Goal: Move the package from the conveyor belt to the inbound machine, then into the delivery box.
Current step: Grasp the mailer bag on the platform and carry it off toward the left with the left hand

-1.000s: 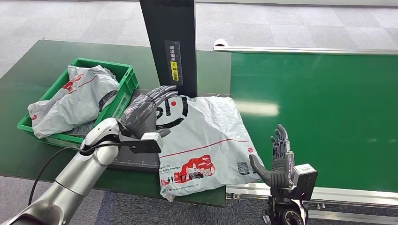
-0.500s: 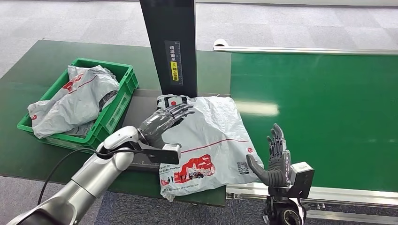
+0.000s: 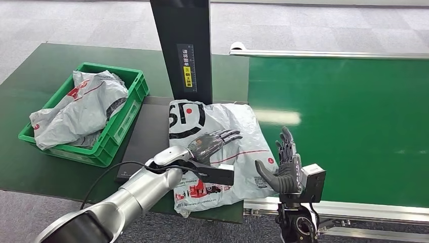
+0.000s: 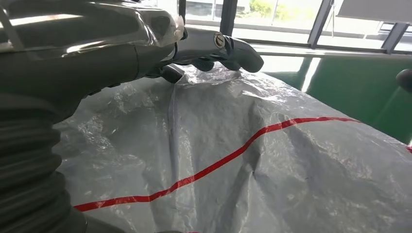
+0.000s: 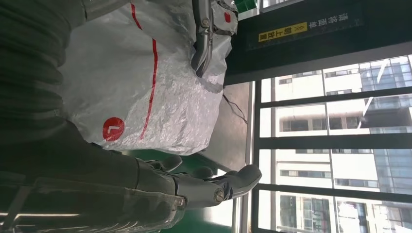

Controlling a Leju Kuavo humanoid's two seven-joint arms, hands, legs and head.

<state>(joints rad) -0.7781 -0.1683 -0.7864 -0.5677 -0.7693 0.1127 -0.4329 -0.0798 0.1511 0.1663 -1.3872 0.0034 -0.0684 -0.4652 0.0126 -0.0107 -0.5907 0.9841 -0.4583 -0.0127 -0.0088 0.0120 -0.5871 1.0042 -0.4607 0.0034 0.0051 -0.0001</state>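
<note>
The left hand (image 3: pixel 210 143) lies flat, fingers spread, on top of a grey plastic package (image 3: pixel 227 126) — holding nothing. The package rests on the dark platform (image 3: pixel 146 131) at the foot of the black scanner post (image 3: pixel 182 45), its near corner hanging over the table's front edge. Just beside its right edge the right hand (image 3: pixel 283 164) stands upright, fingers apart and palm toward the package. Right of that hand stretches the bare green conveyor belt (image 3: pixel 344 116); well left of the left hand sits a green bin (image 3: pixel 129 109) holding other bags (image 3: pixel 81 109).
</note>
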